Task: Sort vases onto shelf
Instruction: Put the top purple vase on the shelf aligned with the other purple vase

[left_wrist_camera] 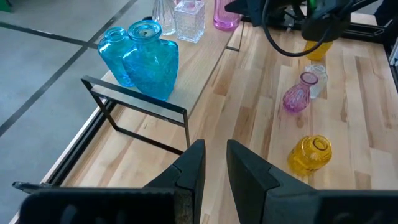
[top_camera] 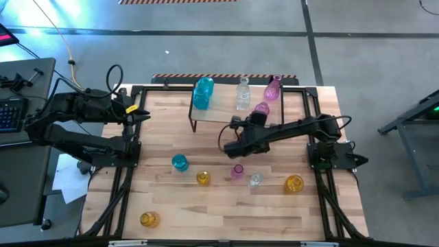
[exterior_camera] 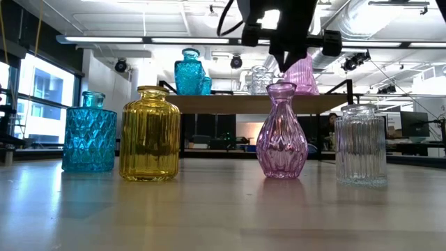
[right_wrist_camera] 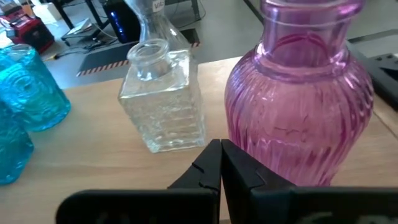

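The shelf (top_camera: 223, 108) stands at the table's far middle. On it are two teal vases (top_camera: 203, 92), a clear square bottle (right_wrist_camera: 163, 102), a taller clear vase and two pink vases (top_camera: 273, 88). My right gripper (right_wrist_camera: 221, 152) is shut and empty. It points at the shelf, close beside the nearer pink ribbed vase (right_wrist_camera: 298, 106), which stands upright on the board. My left gripper (left_wrist_camera: 215, 163) waits at the table's left side, its fingers a narrow gap apart and empty. Several vases stand upright on the table: teal (top_camera: 180, 162), yellow (top_camera: 203, 178), pink (top_camera: 237, 171), clear (top_camera: 255, 180) and amber (top_camera: 294, 183). My right gripper's shut fingertips (right_wrist_camera: 211, 155) stand just in front of the pink ribbed vase's lower wall (right_wrist_camera: 249, 143), coming level from the table's near side. I cannot tell whether they touch it.
Another amber vase (top_camera: 149, 219) stands near the table's front left corner. The black frame rails (top_camera: 130, 147) run along the table's left and right edges. In the low view the table vases stand in a row in front of the shelf (exterior_camera: 237, 103).
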